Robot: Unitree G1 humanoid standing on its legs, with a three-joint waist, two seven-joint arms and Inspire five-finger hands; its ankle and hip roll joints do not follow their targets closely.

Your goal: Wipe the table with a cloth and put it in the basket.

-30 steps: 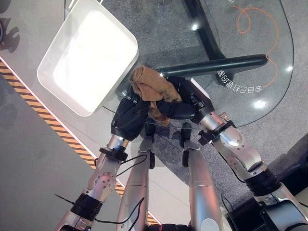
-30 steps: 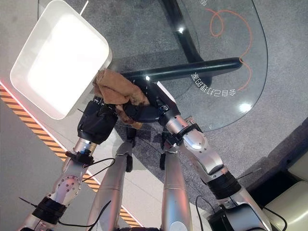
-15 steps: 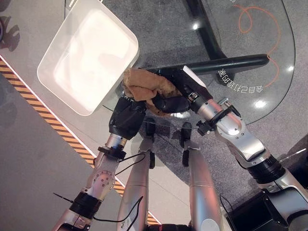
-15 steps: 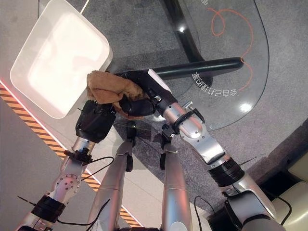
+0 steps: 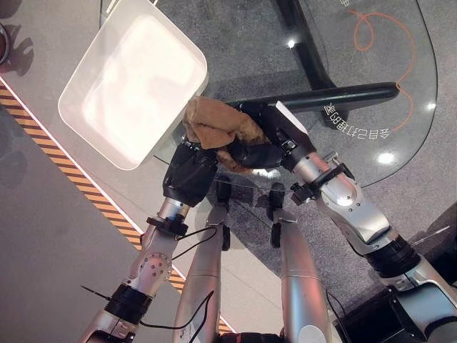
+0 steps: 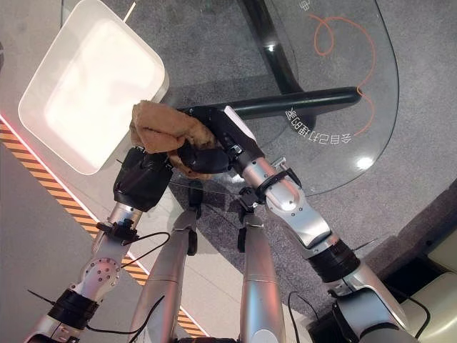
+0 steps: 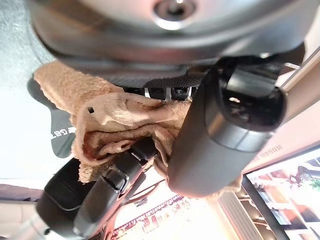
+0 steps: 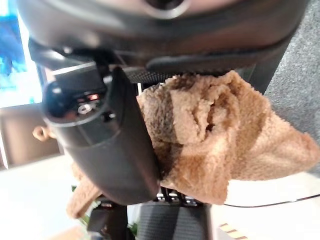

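We see a round glass worktop (image 5: pixel 400 64) filling the 1 o'clock part of the head view, with a white rectangular basket (image 5: pixel 132 82) at 11 o'clock at its edge. Our right hand (image 5: pixel 268 146) curls round a crumpled tan cloth (image 5: pixel 214 123), and our open left hand (image 5: pixel 187 175) touches the same bundle from 7 o'clock. The cloth sits just beside the basket's near corner, not inside. It looks light, soft and floppy; we judge a grip on the bunched middle safest.

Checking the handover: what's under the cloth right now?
Under the bunched brown cloth sit the left hand and the right hand, only the right gripping it, over the glass table. The fingers beneath the folds are mostly covered.
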